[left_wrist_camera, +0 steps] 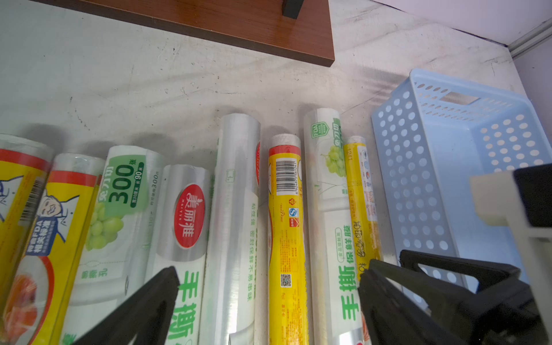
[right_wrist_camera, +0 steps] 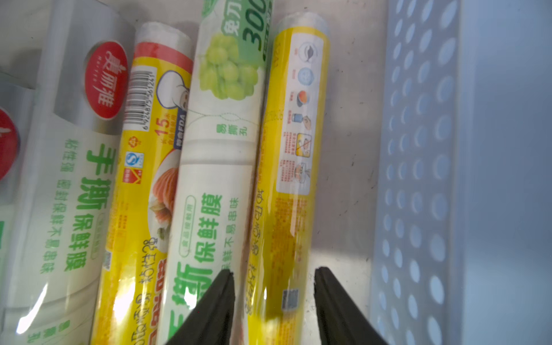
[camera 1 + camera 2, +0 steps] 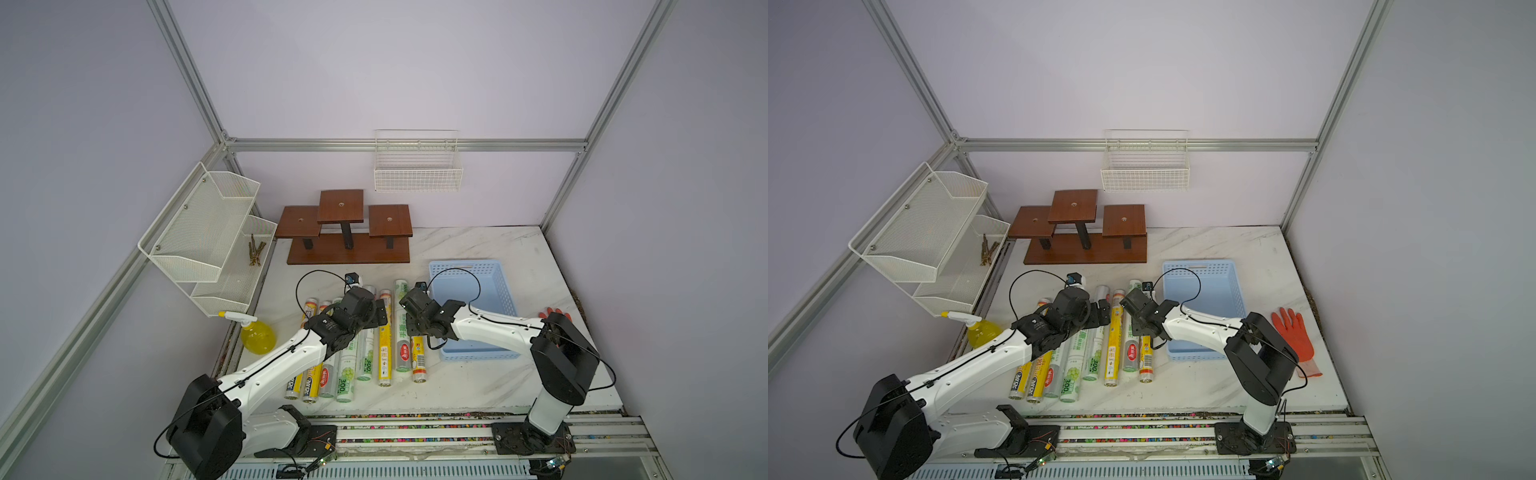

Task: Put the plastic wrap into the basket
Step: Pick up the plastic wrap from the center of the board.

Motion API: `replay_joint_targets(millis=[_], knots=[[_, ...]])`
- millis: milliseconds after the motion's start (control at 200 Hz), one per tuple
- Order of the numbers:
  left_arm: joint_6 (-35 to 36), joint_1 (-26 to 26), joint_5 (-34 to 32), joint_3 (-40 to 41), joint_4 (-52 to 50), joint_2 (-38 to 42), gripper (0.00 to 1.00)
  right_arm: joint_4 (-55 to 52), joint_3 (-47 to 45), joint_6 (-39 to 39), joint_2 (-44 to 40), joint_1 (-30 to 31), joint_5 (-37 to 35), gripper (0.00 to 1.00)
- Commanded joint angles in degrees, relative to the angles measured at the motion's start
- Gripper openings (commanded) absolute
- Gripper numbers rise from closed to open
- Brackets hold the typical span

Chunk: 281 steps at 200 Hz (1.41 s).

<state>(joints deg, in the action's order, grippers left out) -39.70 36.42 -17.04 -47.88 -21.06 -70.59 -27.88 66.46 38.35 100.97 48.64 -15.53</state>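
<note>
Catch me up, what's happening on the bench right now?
A two-arm robot is loading plastic wrap into the light blue basket, and nothing shows in it yet. All eight rolls lie in a row on the table beside it. The right gripper straddles the slim yellow roll nearest the basket, one jaw on each side; whether it already pinches is unclear. The left gripper hangs open over the middle of the row, holding nothing.

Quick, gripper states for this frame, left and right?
Left gripper: open, holding nothing.
Right gripper: part open, astride the slim yellow plastic wrap roll beside the light blue perforated plastic basket.
</note>
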Motion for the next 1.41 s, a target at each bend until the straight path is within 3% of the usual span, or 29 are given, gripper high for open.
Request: replay_joint_targets(millis=[0,555,850,1160,1305,1400], knots=[[-0.6,-0.3,-2.3,-0.2,1.9,2.0,0.98,-0.3,0.9,0.9,1.4,0.3,-0.8,0.47],[-0.2,-0.3,-2.1,0.5,3.5,1.6,0.99,0.7,2.7,2.1,8.2,0.2,0.1,0.57],[-0.3,-0.3,-1.5,0.2,3.6,0.6,1.00,0.4,2.5,3.6,8.1,0.2,-0.7,0.53],[-0.1,-0.2,0.5,-0.6,4.9,1.0,1.00,0.5,2.4,4.8,-4.9,0.1,-1.9,0.39],[3.0,-0.2,7.6,-0.9,10.5,0.0,1.00,0.7,1.2,4.8,-13.8,-0.3,-7.1,0.37],[3.1,-0.2,13.2,-2.5,13.2,-2.5,1.00,1.1,-0.8,1.5,-19.7,-3.7,-8.4,0.37]])
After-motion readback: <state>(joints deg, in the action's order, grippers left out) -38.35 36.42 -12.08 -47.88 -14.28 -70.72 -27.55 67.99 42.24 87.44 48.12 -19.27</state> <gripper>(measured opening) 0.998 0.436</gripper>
